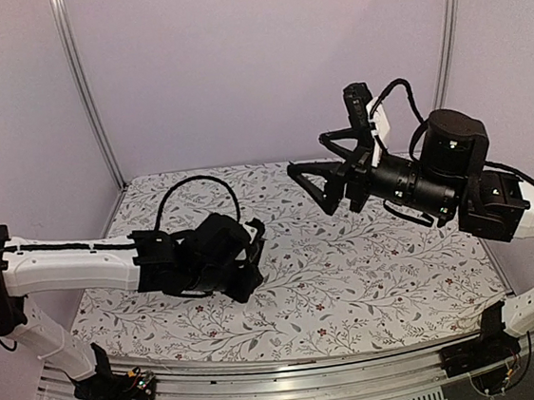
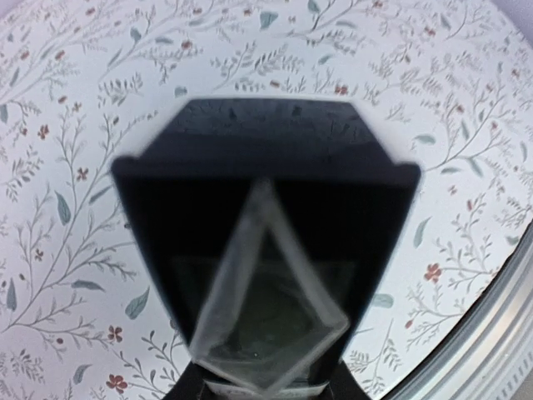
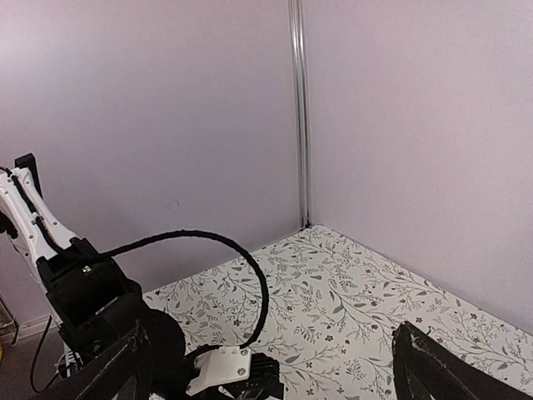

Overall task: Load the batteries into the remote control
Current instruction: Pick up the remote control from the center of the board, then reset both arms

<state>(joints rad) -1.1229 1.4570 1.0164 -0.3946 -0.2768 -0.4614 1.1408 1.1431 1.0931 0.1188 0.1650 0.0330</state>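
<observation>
The left claw [image 1: 243,262] is hanging low over the floral cloth [image 1: 369,266] on the left side of the table, its white arm [image 1: 64,264] reaching in from the near left. A black cable [image 1: 193,181] is arching above it toward the far side. In the left wrist view a dark block [image 2: 266,200] is filling the middle, with a clear, glassy wedge [image 2: 271,308] lying in front of it. The cloth [image 2: 67,125] is showing all around, and a metal rail [image 2: 491,333] is running along the lower right corner. This claw is most likely pinching something, its jaws parted a little.

The right claw [image 1: 319,164] is hovering high above the far right of the table, pointing left, jaws spread wide and gripping nothing. Its fingers [image 3: 437,362] are showing at both lower corners of its own view, looking toward the far corner post [image 3: 298,117] and the left arm's cable [image 3: 241,258].

I cannot tell where the remote and batteries are lying; no view is showing them clearly.
</observation>
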